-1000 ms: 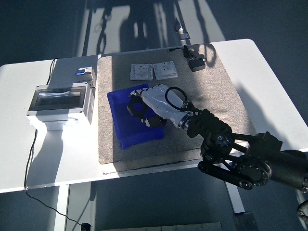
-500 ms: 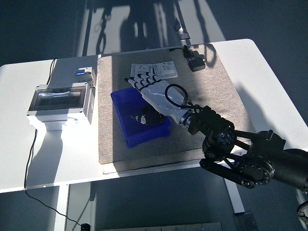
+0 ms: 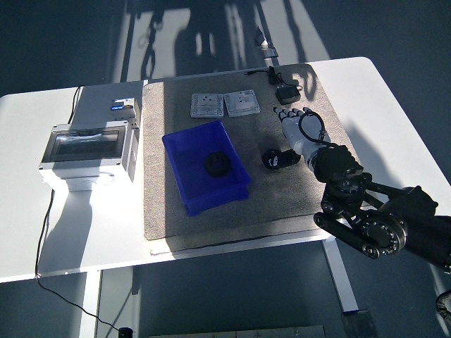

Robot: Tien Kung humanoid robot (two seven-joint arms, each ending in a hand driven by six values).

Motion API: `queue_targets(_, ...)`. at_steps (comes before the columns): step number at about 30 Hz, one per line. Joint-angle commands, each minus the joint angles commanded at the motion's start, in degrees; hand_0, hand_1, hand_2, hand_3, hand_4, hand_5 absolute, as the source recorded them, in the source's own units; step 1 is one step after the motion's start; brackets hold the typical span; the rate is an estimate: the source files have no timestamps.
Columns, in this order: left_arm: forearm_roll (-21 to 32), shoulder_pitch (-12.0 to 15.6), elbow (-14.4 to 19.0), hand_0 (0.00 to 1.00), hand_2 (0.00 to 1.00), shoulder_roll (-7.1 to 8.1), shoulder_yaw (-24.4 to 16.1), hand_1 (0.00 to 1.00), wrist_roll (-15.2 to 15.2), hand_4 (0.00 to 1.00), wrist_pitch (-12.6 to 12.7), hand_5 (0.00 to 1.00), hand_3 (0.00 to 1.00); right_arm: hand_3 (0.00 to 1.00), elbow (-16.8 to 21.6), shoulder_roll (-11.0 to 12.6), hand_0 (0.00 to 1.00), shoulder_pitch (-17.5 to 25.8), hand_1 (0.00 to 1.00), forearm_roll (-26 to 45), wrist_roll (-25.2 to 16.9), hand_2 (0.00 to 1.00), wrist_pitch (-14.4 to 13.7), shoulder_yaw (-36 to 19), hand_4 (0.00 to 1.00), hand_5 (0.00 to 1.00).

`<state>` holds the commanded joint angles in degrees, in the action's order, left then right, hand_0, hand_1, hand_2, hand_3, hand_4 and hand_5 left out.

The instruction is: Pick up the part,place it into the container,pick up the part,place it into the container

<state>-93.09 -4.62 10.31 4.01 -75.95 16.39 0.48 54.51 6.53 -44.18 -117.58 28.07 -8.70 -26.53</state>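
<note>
The part [image 3: 218,164], a small dark lump, lies inside the blue container [image 3: 184,184] near the middle of the frame, on the container's floor and clear of its walls. The container sits tilted on a grey mat [image 3: 310,190] that covers most of the white table [image 3: 394,120]. A second dark part [image 3: 272,159] rests on the mat just right of the container, outside it.

In the head view the right hand [image 3: 297,130] is right of centre, above the mat, its white fingers [image 3: 290,115] stretched out and pointing toward the top of the frame, holding nothing. Its thumb side is close to the second part, but whether it touches cannot be told. The black arm [image 3: 373,218] runs from the wrist down to the lower right corner.

Two pale square plates [image 3: 225,105] lie side by side on the mat above the container. A black adapter [image 3: 287,94] with a cable sits at the mat's upper right. At the left of the frame a grey box [image 3: 88,149] with a clear lid stands on the table beside the mat's left edge.
</note>
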Motion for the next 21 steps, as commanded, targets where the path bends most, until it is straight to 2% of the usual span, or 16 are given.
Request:
queue_targets(5,-0.1,0.0,0.0,0.685,0.623,-0.07,0.0,0.672,0.0,0.423,0.0,0.532,0.392,0.998,1.0,-0.6,0.998,0.0,0.919,0.7,0.2,0.930,-1.0,1.7,0.890,0.371)
queue_targets(6,-0.1,0.0,0.0,0.686,0.621,-0.07,0.0,0.672,0.0,0.422,0.0,0.532,0.391,0.995,1.2,-0.6,0.998,0.0,0.869,1.0,0.1,0.901,-1.2,1.9,0.873,0.360)
queue_targets(7,-0.2,0.0,0.0,0.686,0.621,-0.08,-0.1,0.672,0.0,0.422,0.0,0.532,0.391,0.995,1.3,-0.7,0.998,0.0,0.869,1.2,0.1,0.901,-1.3,2.1,0.873,0.360)
queue_targets(11,-0.2,-0.1,0.0,0.686,0.621,-0.11,-0.1,0.672,-0.1,0.422,0.1,0.532,0.391,0.995,0.9,-1.0,0.998,0.2,0.869,0.9,1.0,0.901,-1.0,2.6,0.873,0.360)
queue_targets(12,-0.3,-0.1,0.0,0.685,0.620,-0.11,-0.1,0.671,-0.1,0.420,0.1,0.535,0.391,0.850,0.6,-1.2,0.928,0.3,0.683,0.5,1.4,0.705,-0.8,2.6,0.874,0.365)
queue_targets(17,-0.6,-0.1,0.0,0.685,0.620,-0.14,-0.4,0.671,-0.1,0.420,0.0,0.535,0.391,0.850,-1.1,-1.8,0.928,1.6,0.683,0.1,2.5,0.705,-0.4,2.8,0.874,0.365)
queue_targets(18,-0.8,-0.1,0.0,0.684,0.622,-0.14,-0.5,0.672,-0.1,0.390,-0.1,0.562,0.392,0.691,-1.4,-1.9,0.922,1.8,0.615,0.2,2.4,0.528,-0.5,3.1,0.810,0.299)
queue_targets(21,-1.3,-0.1,0.0,0.684,0.622,-0.19,-0.7,0.672,-0.1,0.390,-0.1,0.562,0.392,0.691,-2.2,-2.4,0.922,2.3,0.615,0.8,1.3,0.528,-2.2,4.0,0.810,0.299)
